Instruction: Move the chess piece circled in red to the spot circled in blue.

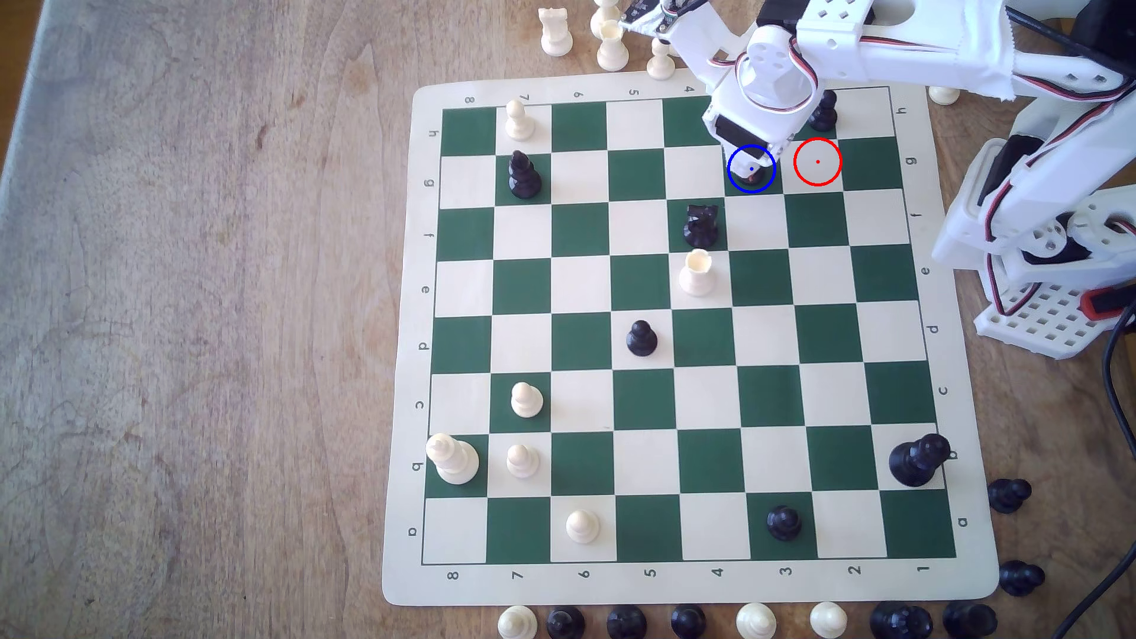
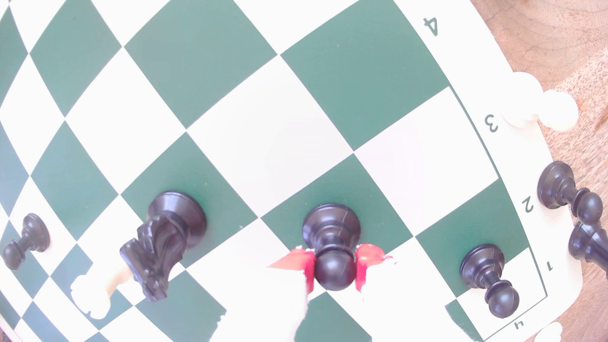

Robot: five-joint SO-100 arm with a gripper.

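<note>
The black pawn (image 2: 330,223) stands upright, and its base rests on a dark green square. My gripper (image 2: 335,267) is shut on its ball head, with a red pad (image 2: 365,259) pressed on each side. In the exterior view my gripper (image 1: 753,156) hangs over the blue-ringed square (image 1: 768,182). It covers most of the pawn (image 1: 751,179) there, so just a dark sliver shows inside the ring. The red ring (image 1: 817,161) lies one square toward the exterior view's right, on a bare cream square.
A black knight (image 1: 701,224) stands one square diagonally from the blue ring, with a white rook (image 1: 696,273) just beyond it. Another black pawn (image 1: 824,110) sits on the edge row behind the red ring. Captured pieces line the board's edges. The arm's base (image 1: 1045,295) stands at the exterior view's right.
</note>
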